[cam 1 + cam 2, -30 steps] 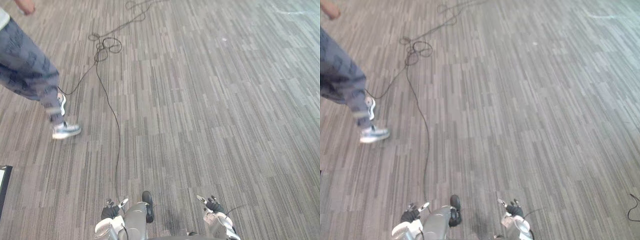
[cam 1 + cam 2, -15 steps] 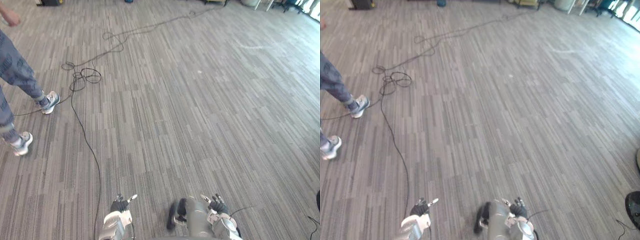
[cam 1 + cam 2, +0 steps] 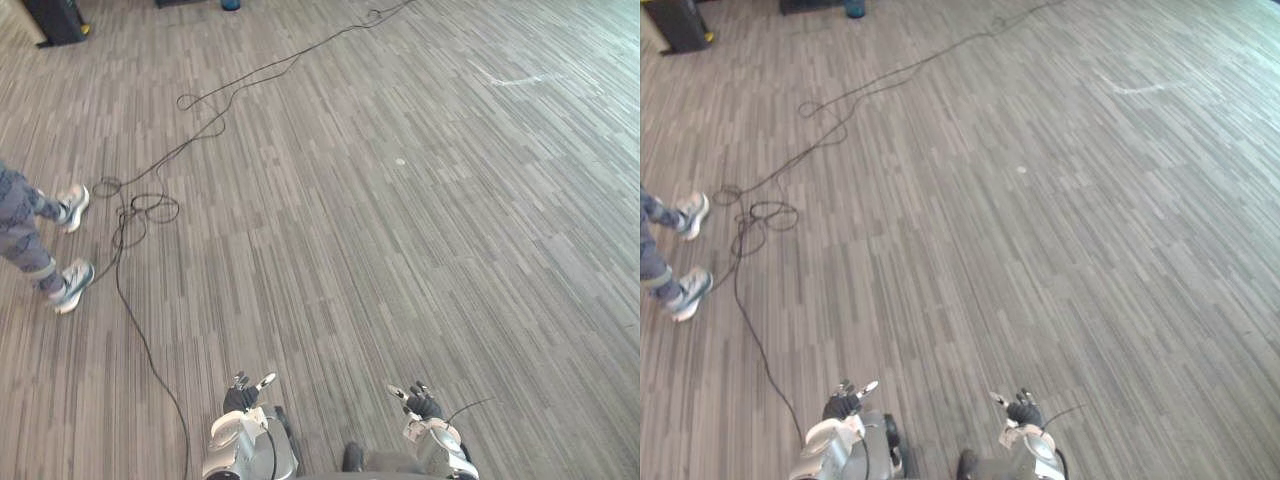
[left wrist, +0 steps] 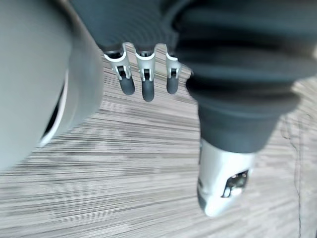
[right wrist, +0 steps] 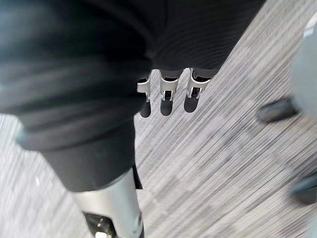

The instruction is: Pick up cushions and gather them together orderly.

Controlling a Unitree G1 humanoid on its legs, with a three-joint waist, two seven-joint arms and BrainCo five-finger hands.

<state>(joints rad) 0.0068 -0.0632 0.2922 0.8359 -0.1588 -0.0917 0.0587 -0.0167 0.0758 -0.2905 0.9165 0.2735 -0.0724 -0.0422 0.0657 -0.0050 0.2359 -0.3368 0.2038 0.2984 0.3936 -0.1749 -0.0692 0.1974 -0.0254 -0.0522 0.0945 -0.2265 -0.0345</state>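
Grey floor (image 3: 400, 250) lies below left robot hand (image 3: 240, 398) and right robot hand (image 3: 421, 405), both unclenched.

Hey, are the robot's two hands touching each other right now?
Apart. The left eye view shows the left hand and the right hand held well separate, with floor showing between them.

A large open office-like room: grey striped carpet tiles (image 3: 420, 260) across a wide floor, a person (image 3: 22, 228) walking by.

Person (image 3: 22, 235) far left on floor (image 3: 420, 250) — box (image 3: 55, 18) behind.
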